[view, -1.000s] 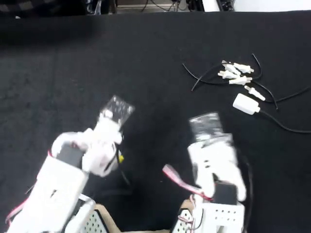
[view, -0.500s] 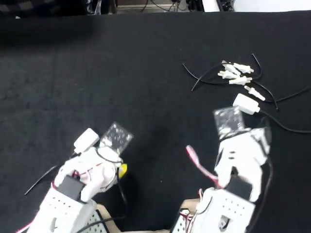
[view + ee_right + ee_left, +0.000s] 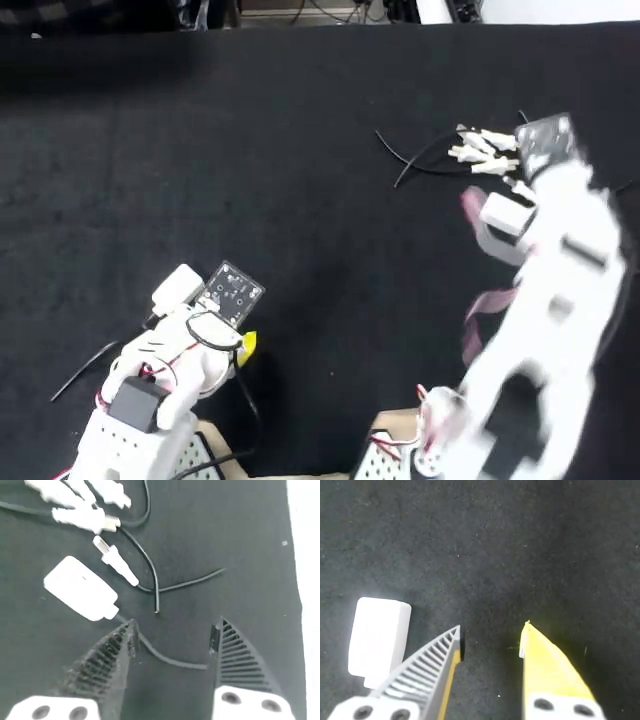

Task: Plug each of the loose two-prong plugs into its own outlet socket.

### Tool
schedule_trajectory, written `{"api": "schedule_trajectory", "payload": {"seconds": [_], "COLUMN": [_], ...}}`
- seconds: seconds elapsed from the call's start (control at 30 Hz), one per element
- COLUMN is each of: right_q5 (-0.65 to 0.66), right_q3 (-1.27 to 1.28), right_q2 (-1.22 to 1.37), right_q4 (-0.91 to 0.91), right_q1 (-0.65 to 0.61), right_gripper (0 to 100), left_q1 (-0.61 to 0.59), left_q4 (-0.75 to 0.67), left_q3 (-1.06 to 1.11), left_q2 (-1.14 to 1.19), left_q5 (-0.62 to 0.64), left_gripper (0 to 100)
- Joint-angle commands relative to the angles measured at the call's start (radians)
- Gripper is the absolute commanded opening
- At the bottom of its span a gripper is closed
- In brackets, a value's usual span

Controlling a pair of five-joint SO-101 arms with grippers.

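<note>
Several white two-prong plugs (image 3: 484, 150) with thin black wires lie in a heap at the back right; the right wrist view shows them too (image 3: 82, 516), with one plug (image 3: 115, 560) lying apart. A white socket block (image 3: 506, 213) on a black cable sits just in front of them. My right arm (image 3: 560, 270) stretches over that spot, and my right gripper (image 3: 172, 626) hangs open above the cable beside this block (image 3: 80, 587). A second white socket block (image 3: 180, 286) lies at the front left. My left gripper (image 3: 492, 630) is open over bare cloth next to it (image 3: 377, 637).
Black cloth (image 3: 300, 180) covers the whole table. Loose black wires (image 3: 150, 575) curl around the plugs and trail toward the right edge. Both arm bases (image 3: 400, 455) stand at the front edge.
My right arm has swung out from the front centre to the back right, over the socket block and plugs. My left arm has come down a little, uncovering the left socket block.
</note>
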Motion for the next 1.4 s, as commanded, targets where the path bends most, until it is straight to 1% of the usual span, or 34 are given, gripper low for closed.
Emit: {"api": "schedule_trajectory", "payload": {"seconds": [0.0, 0.17, 0.3, 0.37, 0.5, 0.9, 0.97, 1.13, 1.37], "right_q5": [0.094, 0.258, 0.275, 0.284, 0.376, 0.387, 0.387, 0.385, 0.384], "right_q3": [-0.32, -0.598, -0.766, -0.835, -0.957, -1.346, -1.415, -1.575, -1.77], "right_q2": [0.251, 0.529, 0.697, 0.766, 0.883, 1.248, 1.279, 1.31, 1.343], "right_q4": [0.057, 0.161, 0.192, 0.244, 0.37, 0.377, 0.388, 0.546, 0.704], "right_q1": [0.046, 0.054, 0.031, 0.02, -0.002, 0.026, 0.031, 0.043, 0.058], "right_gripper": [24.3, 24.3, 23.9, 21.3, 18.0, 17.5, 15.8, 1.6, 1.1], "left_q1": [-0.008, -0.012, -0.013, -0.013, -0.012, -0.015, -0.012, -0.012, -0.015], "left_q4": [0.003, -0.017, -0.021, -0.023, -0.023, -0.038, -0.041, -0.041, -0.041], "left_q3": [-0.005, 0.001, 0.001, 0.001, 0.002, 0.007, 0.012, 0.012, 0.012], "left_q2": [-0.006, -0.006, -0.006, -0.006, -0.006, -0.006, -0.006, -0.006, -0.006], "left_q5": [-0.012, -0.012, -0.012, -0.012, -0.012, -0.012, -0.012, -0.012, -0.012], "left_gripper": [20, 20, 20, 20, 20, 20, 20, 20, 20]}}
